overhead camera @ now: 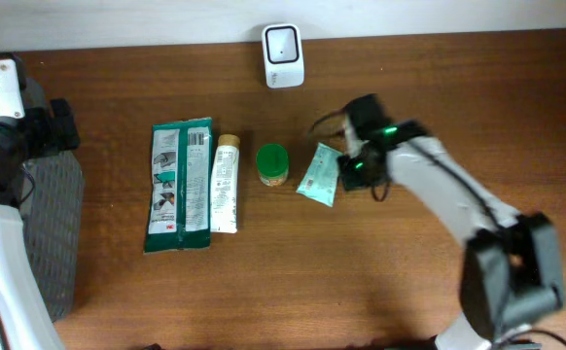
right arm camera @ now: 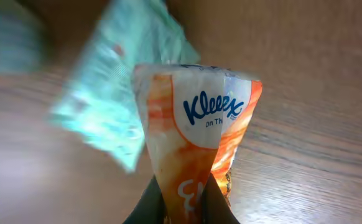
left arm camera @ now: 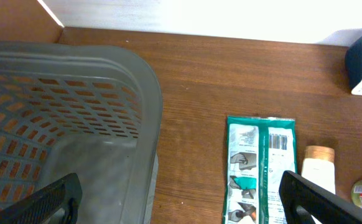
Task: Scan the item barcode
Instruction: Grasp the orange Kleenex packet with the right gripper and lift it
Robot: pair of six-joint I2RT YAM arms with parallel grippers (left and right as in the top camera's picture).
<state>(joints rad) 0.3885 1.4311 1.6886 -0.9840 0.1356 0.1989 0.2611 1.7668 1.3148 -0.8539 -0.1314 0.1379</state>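
An orange Kleenex pack (right arm camera: 193, 124) is being pinched at one end by the right gripper (right arm camera: 184, 205), its jaws clamped on it, likely so the barcode can be turned outward. Just left of it, a teal packet (right arm camera: 116, 93) is lying on the table (right arm camera: 311, 155). Farther off, a white scanner (overhead camera: 283, 55) is standing at the back edge. The left gripper (left arm camera: 181, 202) is being held with jaws wide apart above a grey basket (left arm camera: 75, 74).

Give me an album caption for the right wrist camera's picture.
Right gripper pinching an orange-and-white Kleenex pack, with a blurred pale teal packet and the wooden table behind.
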